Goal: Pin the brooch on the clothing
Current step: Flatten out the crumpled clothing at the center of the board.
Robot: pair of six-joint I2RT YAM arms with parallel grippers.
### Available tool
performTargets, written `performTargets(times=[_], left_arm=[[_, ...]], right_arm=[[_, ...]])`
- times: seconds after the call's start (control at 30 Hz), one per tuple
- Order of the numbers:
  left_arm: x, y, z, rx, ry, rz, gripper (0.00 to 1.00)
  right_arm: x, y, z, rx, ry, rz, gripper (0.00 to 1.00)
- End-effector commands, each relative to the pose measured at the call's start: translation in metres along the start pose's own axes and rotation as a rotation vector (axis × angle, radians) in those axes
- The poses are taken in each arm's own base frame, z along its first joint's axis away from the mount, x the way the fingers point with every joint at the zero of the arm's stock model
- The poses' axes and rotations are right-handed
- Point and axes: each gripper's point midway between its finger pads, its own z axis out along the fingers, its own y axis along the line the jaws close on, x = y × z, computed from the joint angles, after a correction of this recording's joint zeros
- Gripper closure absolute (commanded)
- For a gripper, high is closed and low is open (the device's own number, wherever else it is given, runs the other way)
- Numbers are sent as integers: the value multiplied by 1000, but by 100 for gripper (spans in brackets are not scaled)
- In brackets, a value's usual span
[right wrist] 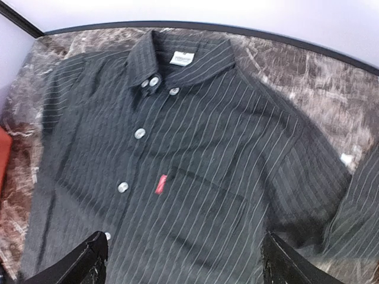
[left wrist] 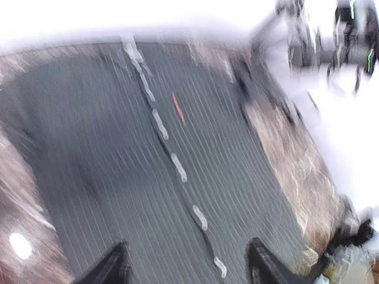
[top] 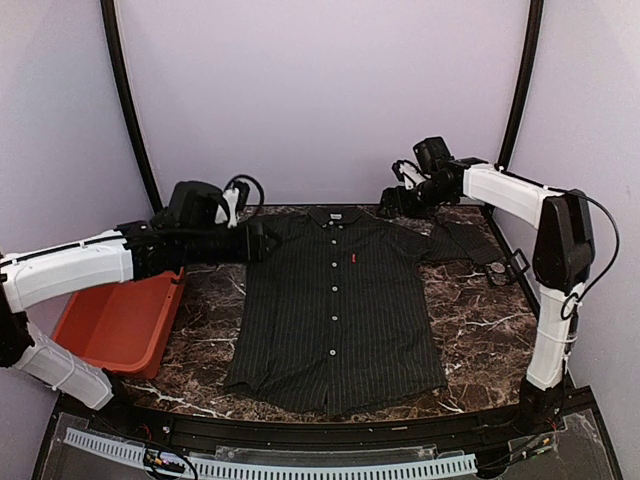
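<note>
The dark pinstriped shirt [top: 335, 310] lies flat and face up on the marble table, with white buttons down the front and a tiny red chest tag [top: 353, 261]. My left gripper [top: 262, 240] hovers at the shirt's left shoulder, open and empty. Its blurred wrist view shows the shirt [left wrist: 130, 177] and tag [left wrist: 177, 109] between spread fingertips [left wrist: 112, 266]. My right gripper [top: 388, 203] hovers by the collar's right side, open and empty. Its wrist view shows the shirt [right wrist: 195, 148], the tag [right wrist: 160, 184] and the chest pocket. I see no brooch in any view.
An orange bin [top: 115, 320] stands at the table's left edge under my left arm. The shirt's long sleeve lies folded at its right. A small white object [right wrist: 346, 158] lies on the marble near it; I cannot tell what it is.
</note>
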Motion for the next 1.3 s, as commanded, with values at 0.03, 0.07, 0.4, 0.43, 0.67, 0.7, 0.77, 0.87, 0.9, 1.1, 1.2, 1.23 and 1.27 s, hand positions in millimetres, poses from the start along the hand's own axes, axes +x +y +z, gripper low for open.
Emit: performTargets(times=[0.03, 0.07, 0.4, 0.43, 0.67, 0.7, 0.77, 0.87, 0.9, 1.1, 1.2, 1.23, 1.27], left_arm=[[-101, 73, -11, -283, -207, 149, 9], [-102, 91, 3, -323, -183, 151, 5], [-127, 142, 116, -249, -79, 344, 1], [-127, 141, 123, -222, -69, 348, 1], [-131, 173, 168, -205, -15, 369, 4], [-124, 178, 175, -202, 7, 365, 6], [-124, 186, 180, -201, 24, 357, 11], [-123, 187, 187, -184, 46, 358, 18], [-117, 187, 189, -168, 66, 359, 18], [-89, 184, 197, -93, 155, 383, 22], [-78, 189, 201, -88, 201, 395, 24], [-76, 190, 204, -88, 209, 396, 24], [-73, 192, 204, -94, 222, 398, 24]], right_arm=[[-10, -27, 42, 108, 70, -131, 12], [-10, -30, 51, 120, 87, -143, 12], [-18, -49, 87, 177, 109, -284, 14], [-18, -50, 90, 176, 112, -302, 14], [-2, -64, 111, 184, 168, -357, 17], [-1, -66, 114, 188, 174, -356, 17], [2, -72, 119, 202, 182, -350, 18], [7, -78, 125, 198, 194, -333, 19], [10, -80, 126, 193, 200, -327, 19], [21, -84, 134, 149, 217, -290, 20], [28, -86, 138, 133, 233, -277, 23], [32, -86, 139, 127, 240, -276, 23], [34, -86, 140, 122, 244, -275, 24]])
